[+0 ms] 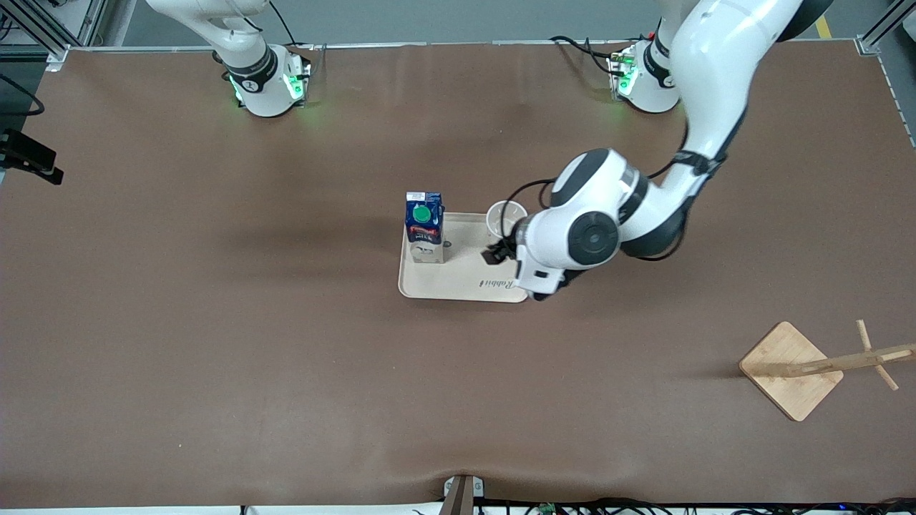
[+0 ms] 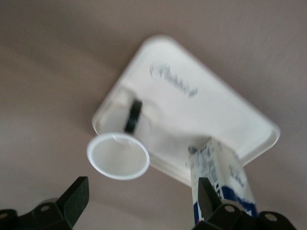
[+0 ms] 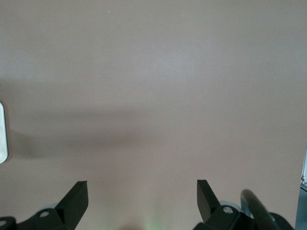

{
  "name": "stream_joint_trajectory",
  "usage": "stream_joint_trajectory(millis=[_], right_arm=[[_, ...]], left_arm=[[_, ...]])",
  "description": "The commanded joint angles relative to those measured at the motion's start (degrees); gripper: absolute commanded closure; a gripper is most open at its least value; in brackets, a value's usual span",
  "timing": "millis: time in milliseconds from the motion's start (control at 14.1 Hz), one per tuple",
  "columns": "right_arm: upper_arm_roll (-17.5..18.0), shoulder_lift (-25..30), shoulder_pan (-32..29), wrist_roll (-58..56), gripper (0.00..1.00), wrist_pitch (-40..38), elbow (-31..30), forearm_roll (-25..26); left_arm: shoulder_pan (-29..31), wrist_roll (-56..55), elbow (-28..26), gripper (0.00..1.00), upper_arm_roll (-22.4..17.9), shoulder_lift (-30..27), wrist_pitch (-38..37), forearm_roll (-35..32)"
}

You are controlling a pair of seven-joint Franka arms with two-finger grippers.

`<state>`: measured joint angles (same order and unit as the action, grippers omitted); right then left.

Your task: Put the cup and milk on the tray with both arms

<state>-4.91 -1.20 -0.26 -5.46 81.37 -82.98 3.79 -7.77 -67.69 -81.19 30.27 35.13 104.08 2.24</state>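
Wooden stand [image 1: 791,370] idle near front camera. Tray [image 1: 458,286] mid-table carries milk [image 1: 424,227] and cup [image 1: 506,218], both upright. Left gripper [image 2: 139,196] over cup, fingers wide: likely release. Right gripper [image 3: 142,196] wide, waits over bare table.

A wide desk [image 1: 215,343] under a smooth brown cover fills the room's middle, evenly lit with soft shadows. A wooden stand [image 1: 791,370] on a diamond-shaped base sits toward the left arm's end. Metal frame posts [image 1: 43,28] rise at the corners.
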Motion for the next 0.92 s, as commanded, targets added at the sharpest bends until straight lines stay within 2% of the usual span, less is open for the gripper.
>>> stream_joint_trajectory(millis=[0,142,284,640,853], right_arm=[[-0.28,0.50,-0.44,0.10,0.00,-3.13,0.02,1.05],[-0.28,2.42,-0.70,0.10,0.00,-5.25,-1.03,-1.06],[-0.19,4.62,-0.62,0.01,0.00,-2.81,-3.23,-3.25],[-0.37,4.46,-0.88,0.10,0.00,-3.15,-3.41,-3.26],[-0.11,4.54,-0.36,0.10,0.00,-3.58,-3.06,-3.26]], left_arm=[[2.32,3.33,-0.55,0.00,-0.39,-6.82,-1.95,-8.36],[5.21,7.82,-0.46,0.00,-0.48,-9.37,-2.66,-12.42],[8.81,12.99,-0.46,0.00,-0.48,-11.57,-3.62,-12.79],[15.94,25.57,-0.38,0.00,-0.13,-17.98,-9.76,-12.53],[17.09,36.19,-0.46,0.00,-1.35,-22.73,-12.50,-12.70]])
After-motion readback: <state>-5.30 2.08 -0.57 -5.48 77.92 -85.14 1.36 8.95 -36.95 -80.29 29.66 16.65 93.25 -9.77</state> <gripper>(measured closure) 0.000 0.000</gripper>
